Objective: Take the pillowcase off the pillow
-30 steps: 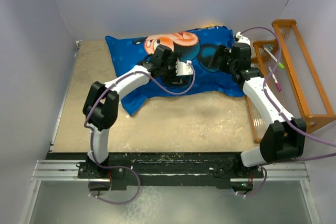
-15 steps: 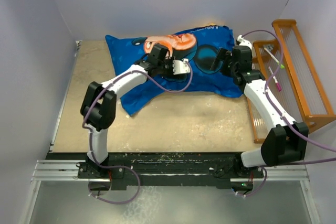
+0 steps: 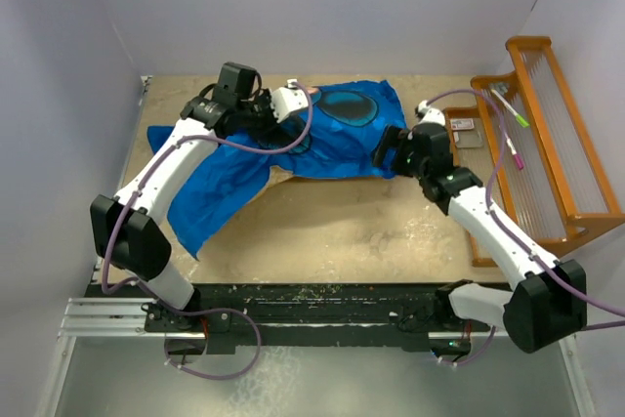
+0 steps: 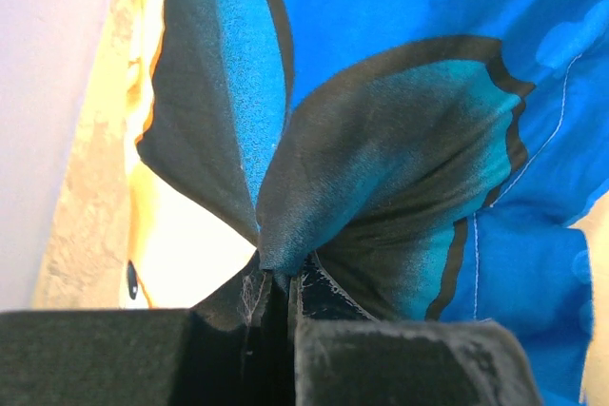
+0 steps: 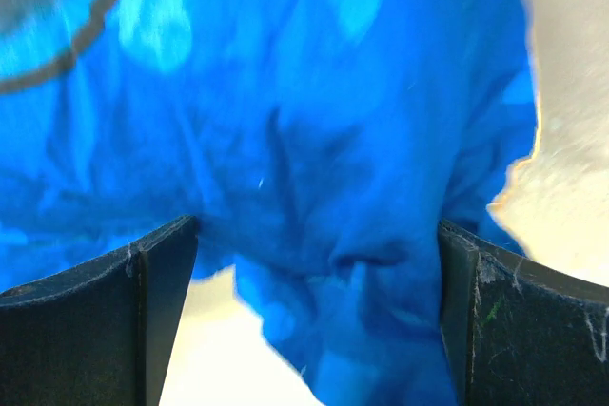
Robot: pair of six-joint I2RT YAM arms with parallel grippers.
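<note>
Left tool (image 4: 283, 292) is clamped tight on a gathered fold of the pillowcase (image 3: 337, 148), over the far left of the bench (image 3: 342, 231). Its wrist view shows dark teal and blue cloth bunched into the closed fingers (image 4: 400, 358). From that grip the blue cover drapes toward the near left and stretches rightward across the far middle. Right tool (image 5: 309, 273) is spread wide at the cover's right end, with blue cloth between its fingers. A wooden rack (image 3: 552, 134) stands at the right edge.
</note>
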